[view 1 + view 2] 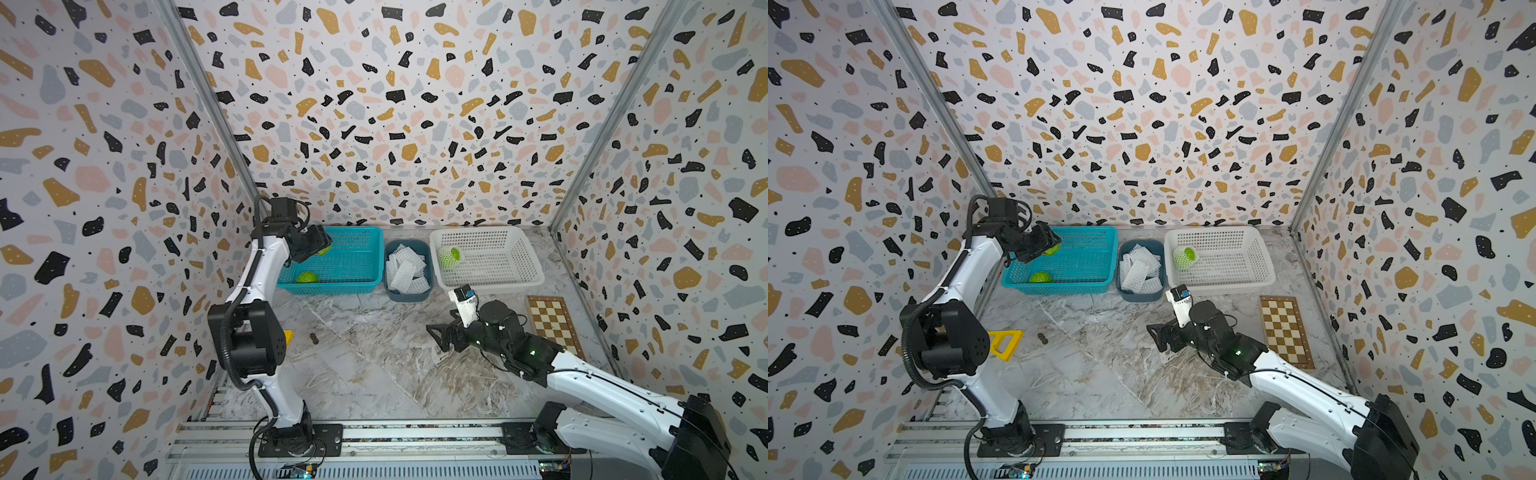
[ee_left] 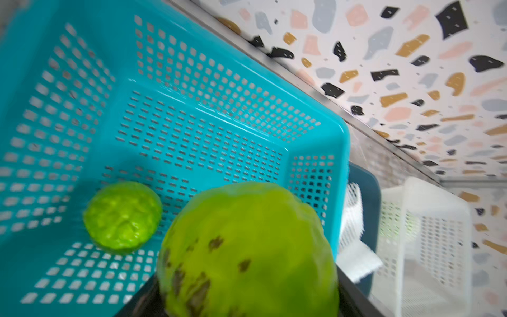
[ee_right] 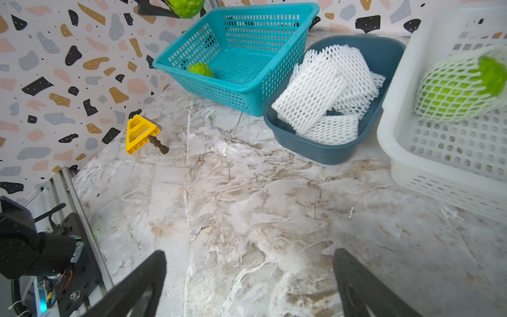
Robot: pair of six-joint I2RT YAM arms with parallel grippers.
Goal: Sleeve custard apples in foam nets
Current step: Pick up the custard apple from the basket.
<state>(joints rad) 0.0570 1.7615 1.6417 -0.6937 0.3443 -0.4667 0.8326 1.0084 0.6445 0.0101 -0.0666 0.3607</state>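
1. Left gripper [image 1: 320,247]: clamped on held apple [image 2: 247,247], aloft over the far-left part of teal basket [image 1: 332,288]; dark blotches on the green skin.
2. Loose apple [image 1: 306,277]: bare, on the teal basket floor at its near-left corner.
3. Sleeved apple [image 1: 450,257]: wrapped in white mesh, green showing at one end; lying at the left side of white basket [image 1: 498,284], far right.
4. Nets [image 1: 405,268]: white, flat, piled in dark blue tub [image 1: 409,296], between the two baskets.
5. Right gripper [image 1: 438,337]: jaws spread wide, nothing between them, over bare marble table [image 1: 374,374], near of the tub.
6. Chessboard [image 1: 555,324]: flat at the right edge.
7. Yellow triangle [image 3: 141,140] and dark peg [image 3: 158,144]: a short gap apart, at the left edge.
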